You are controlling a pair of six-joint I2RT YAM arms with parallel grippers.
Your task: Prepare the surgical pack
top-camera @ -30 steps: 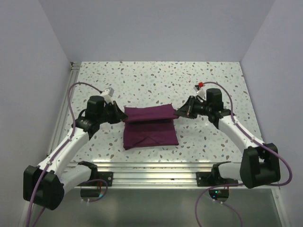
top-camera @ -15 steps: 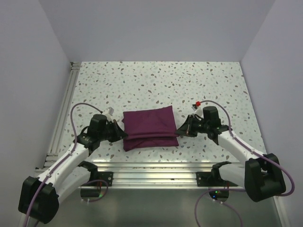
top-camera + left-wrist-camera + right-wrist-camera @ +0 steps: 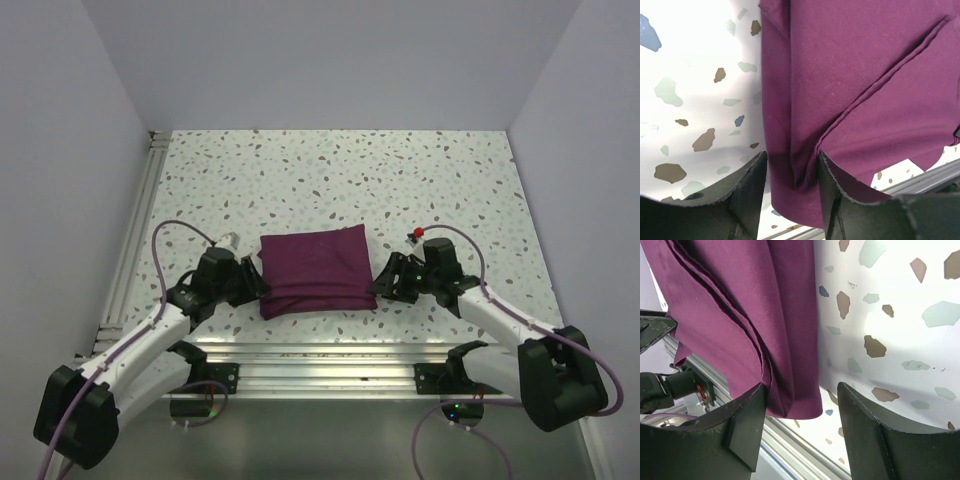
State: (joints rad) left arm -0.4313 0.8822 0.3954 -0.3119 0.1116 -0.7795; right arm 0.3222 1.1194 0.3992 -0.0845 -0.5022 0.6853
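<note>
The surgical pack [image 3: 315,268] lies as a folded deep-purple bundle near the table's front edge, midway between the arms; no tray shows. My left gripper [image 3: 262,286] sits low at the pack's near left corner. In the left wrist view its fingers [image 3: 792,161] stand apart with the pack's folded edge [image 3: 850,75] loose between them. My right gripper [image 3: 378,287] is at the near right corner. Its fingers [image 3: 800,390] are spread wide, the pack's corner [image 3: 740,315] lying by the left finger and bare table by the other.
An aluminium rail [image 3: 320,355] runs along the near edge just in front of the pack, also seen in the right wrist view [image 3: 805,450]. A second rail [image 3: 135,230] borders the left side. Plain walls close the back and both sides of the speckled table [image 3: 330,180].
Both arms drew the pack's far flap toward the near edge, folding it over. Both grippers, shut on the cloth before, have since opened and let go.
</note>
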